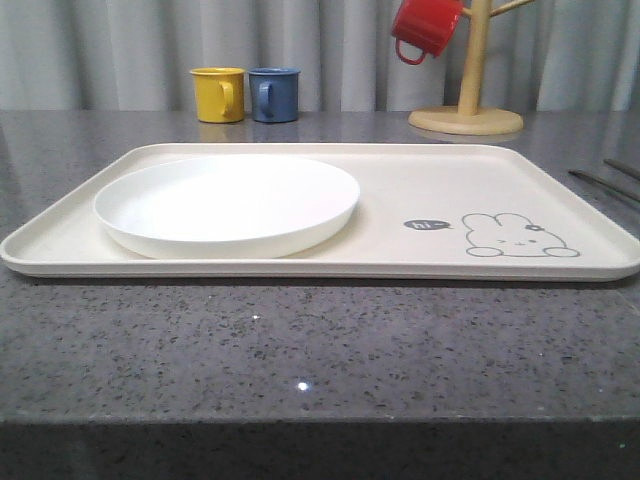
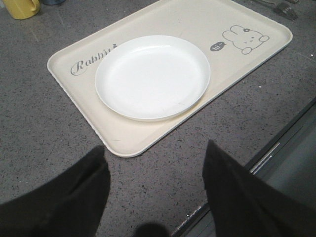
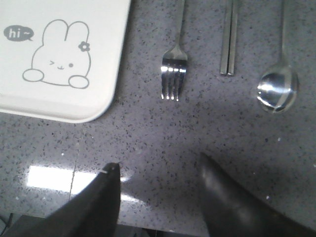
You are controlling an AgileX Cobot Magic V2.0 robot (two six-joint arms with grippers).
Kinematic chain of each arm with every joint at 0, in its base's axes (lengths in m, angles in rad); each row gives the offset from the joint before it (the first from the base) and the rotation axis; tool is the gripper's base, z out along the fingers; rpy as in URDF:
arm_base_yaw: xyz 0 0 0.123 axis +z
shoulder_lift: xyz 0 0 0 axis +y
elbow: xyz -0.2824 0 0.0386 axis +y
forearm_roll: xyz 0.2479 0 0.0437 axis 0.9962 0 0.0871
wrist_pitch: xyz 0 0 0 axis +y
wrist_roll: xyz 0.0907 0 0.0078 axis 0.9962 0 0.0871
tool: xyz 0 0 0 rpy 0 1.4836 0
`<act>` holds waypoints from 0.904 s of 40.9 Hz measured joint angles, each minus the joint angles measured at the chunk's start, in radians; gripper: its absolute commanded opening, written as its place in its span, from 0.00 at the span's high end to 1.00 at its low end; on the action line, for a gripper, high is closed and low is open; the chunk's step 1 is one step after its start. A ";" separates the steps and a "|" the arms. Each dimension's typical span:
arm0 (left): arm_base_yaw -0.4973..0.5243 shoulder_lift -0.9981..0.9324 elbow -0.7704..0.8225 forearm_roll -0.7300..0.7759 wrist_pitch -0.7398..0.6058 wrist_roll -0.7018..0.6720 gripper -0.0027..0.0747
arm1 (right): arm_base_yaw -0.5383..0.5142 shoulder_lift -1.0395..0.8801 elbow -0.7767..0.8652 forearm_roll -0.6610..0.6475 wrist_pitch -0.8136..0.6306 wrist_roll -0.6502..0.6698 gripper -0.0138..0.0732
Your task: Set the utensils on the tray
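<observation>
The cream tray (image 1: 420, 165) (image 2: 138, 143) (image 3: 59, 106) with its grey rabbit drawing lies across the grey counter. A round white plate (image 1: 227, 203) (image 2: 152, 76) rests on its left half. To the right of the tray, on the counter, lie a silver fork (image 3: 174, 69), a pair of flat metal sticks (image 3: 228, 42) and a spoon (image 3: 278, 88); the sticks (image 1: 605, 182) show at the right edge of the front view. My left gripper (image 2: 155, 150) hangs open over bare counter near the tray's corner. My right gripper (image 3: 158, 163) is open over bare counter, short of the fork.
A yellow mug (image 1: 218, 94) and a blue mug (image 1: 274, 94) stand behind the tray. A wooden mug tree (image 1: 467, 100) at the back right carries a red mug (image 1: 424, 27). The counter's front edge (image 2: 266, 153) runs close to my left gripper.
</observation>
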 measured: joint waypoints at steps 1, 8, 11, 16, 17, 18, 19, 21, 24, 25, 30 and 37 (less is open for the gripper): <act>0.000 0.000 0.000 0.000 0.000 0.000 0.44 | 0.002 0.035 -0.016 0.000 0.007 0.000 0.39; 0.000 0.000 0.000 0.000 0.000 0.000 0.44 | 0.004 0.242 -0.154 -0.002 0.041 0.000 0.39; 0.000 0.000 0.000 0.000 0.000 0.000 0.44 | 0.006 0.336 -0.221 -0.004 0.049 0.000 0.39; 0.000 0.000 0.000 0.000 0.000 0.000 0.44 | 0.006 0.475 -0.322 -0.023 0.075 0.000 0.39; 0.000 0.000 0.000 0.000 0.000 0.000 0.44 | 0.006 0.506 -0.338 -0.027 0.080 0.000 0.39; 0.000 0.000 0.000 0.000 0.000 0.000 0.44 | 0.006 0.529 -0.355 -0.035 0.086 0.000 0.39; 0.000 0.000 0.000 0.000 0.000 0.000 0.44 | 0.006 0.551 -0.377 -0.035 0.094 0.000 0.39; 0.000 0.000 0.000 0.000 0.000 0.000 0.44 | 0.006 0.601 -0.412 -0.043 0.107 0.000 0.39; 0.000 0.000 0.000 0.000 0.000 0.000 0.44 | 0.006 0.665 -0.458 -0.053 0.124 0.000 0.39; 0.000 0.000 0.000 0.000 0.000 0.000 0.44 | 0.006 0.688 -0.474 -0.055 0.127 0.000 0.39; 0.000 0.000 0.000 0.000 0.000 0.000 0.44 | 0.006 0.766 -0.524 -0.057 0.141 0.000 0.39; 0.000 0.000 0.000 0.000 0.000 0.000 0.44 | 0.006 0.851 -0.559 -0.059 0.145 0.000 0.41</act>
